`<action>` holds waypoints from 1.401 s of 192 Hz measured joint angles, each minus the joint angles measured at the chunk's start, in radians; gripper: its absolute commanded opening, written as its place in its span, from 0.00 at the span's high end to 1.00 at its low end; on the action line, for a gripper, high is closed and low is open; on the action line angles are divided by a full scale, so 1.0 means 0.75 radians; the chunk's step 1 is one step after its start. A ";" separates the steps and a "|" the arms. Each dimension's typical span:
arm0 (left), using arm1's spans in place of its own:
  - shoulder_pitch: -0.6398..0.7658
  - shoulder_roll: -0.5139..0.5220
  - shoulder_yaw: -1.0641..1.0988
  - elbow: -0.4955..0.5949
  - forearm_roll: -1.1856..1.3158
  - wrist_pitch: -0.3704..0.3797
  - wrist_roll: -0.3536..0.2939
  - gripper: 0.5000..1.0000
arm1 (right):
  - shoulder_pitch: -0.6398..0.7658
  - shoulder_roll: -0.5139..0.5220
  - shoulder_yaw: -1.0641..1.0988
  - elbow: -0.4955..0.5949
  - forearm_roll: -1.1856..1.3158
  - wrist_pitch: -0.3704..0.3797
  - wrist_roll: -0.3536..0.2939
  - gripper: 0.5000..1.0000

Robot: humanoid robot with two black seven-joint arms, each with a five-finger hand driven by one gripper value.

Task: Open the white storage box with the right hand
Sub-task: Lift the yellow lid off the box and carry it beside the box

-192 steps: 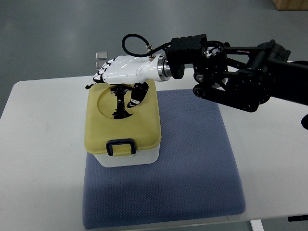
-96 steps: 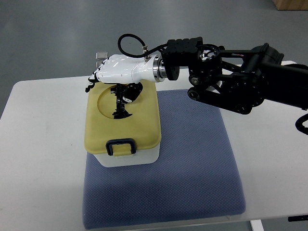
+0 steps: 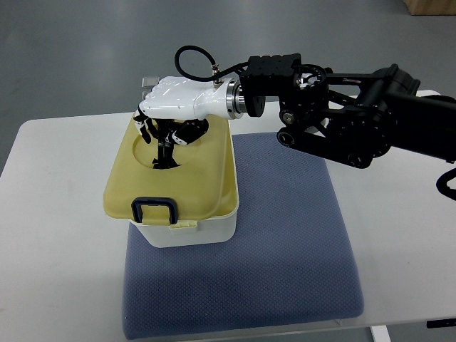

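Right hand: fingers curled on yellow plastic lid, skewed off white storage box. Step: lifting. Next: carry lid clear.

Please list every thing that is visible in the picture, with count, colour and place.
box: 1, white, on the mat's far left part
lid: 1, yellow, on the box, shifted left and tilted
latch: 1, dark, on the lid's near edge
mat: 1, blue-grey, on the table
table: 1, white, under everything
clear object: 1, transparent, behind the box, unclear what
right hand: 1, white, on the lid's far part
right arm: 1, black, from the right
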 measured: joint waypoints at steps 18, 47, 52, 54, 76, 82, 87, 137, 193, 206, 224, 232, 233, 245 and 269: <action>0.000 0.000 0.000 0.000 0.000 0.000 0.000 0.00 | 0.018 -0.010 0.002 0.008 0.005 0.003 0.004 1.00; 0.000 0.000 0.000 0.002 0.000 0.000 0.000 0.00 | 0.045 -0.047 0.040 0.020 0.025 0.013 0.018 1.00; 0.000 0.000 0.000 0.002 0.000 0.000 0.000 0.00 | 0.047 -0.053 0.049 0.022 0.029 0.013 0.019 1.00; 0.000 0.000 0.000 0.002 0.000 0.000 0.000 0.00 | 0.048 -0.055 0.052 0.022 0.030 0.013 0.019 1.00; 0.000 0.000 0.000 0.002 -0.001 0.000 0.000 0.00 | 0.059 -0.107 0.082 0.037 0.039 0.021 0.025 1.00; 0.000 0.000 0.000 0.002 -0.001 0.000 0.000 0.00 | 0.063 -0.124 0.086 0.042 0.041 0.028 0.029 1.00; 0.000 0.000 0.000 0.002 -0.001 0.000 0.000 0.00 | 0.066 -0.142 0.091 0.047 0.043 0.036 0.036 1.00; 0.000 0.000 0.000 0.002 -0.001 0.000 0.000 0.00 | 0.072 -0.344 0.175 0.058 0.046 0.122 0.119 1.00; -0.001 0.000 0.002 -0.004 0.000 -0.002 0.002 0.00 | 0.041 -0.578 0.168 0.058 0.042 0.166 0.221 1.00; -0.002 0.000 0.002 -0.008 0.001 -0.002 0.003 0.00 | 0.008 -0.628 0.163 0.058 0.038 0.167 0.244 1.00; -0.002 0.000 0.002 -0.009 0.001 -0.002 0.004 0.00 | -0.041 -0.699 0.136 0.058 0.027 0.166 0.282 1.00; -0.002 0.000 0.002 -0.009 0.001 -0.002 0.004 0.00 | -0.056 -0.729 0.104 0.059 0.022 0.159 0.299 1.00; -0.002 0.000 0.002 -0.009 0.001 -0.002 0.004 0.00 | -0.058 -0.732 0.099 0.059 0.022 0.157 0.302 1.00; -0.002 0.000 0.003 -0.007 0.001 -0.002 0.004 0.00 | -0.073 -0.775 0.028 0.059 0.014 0.132 0.329 1.00; -0.002 0.000 0.004 -0.007 0.001 -0.002 0.004 0.00 | -0.105 -0.822 -0.153 0.052 0.003 -0.005 0.370 1.00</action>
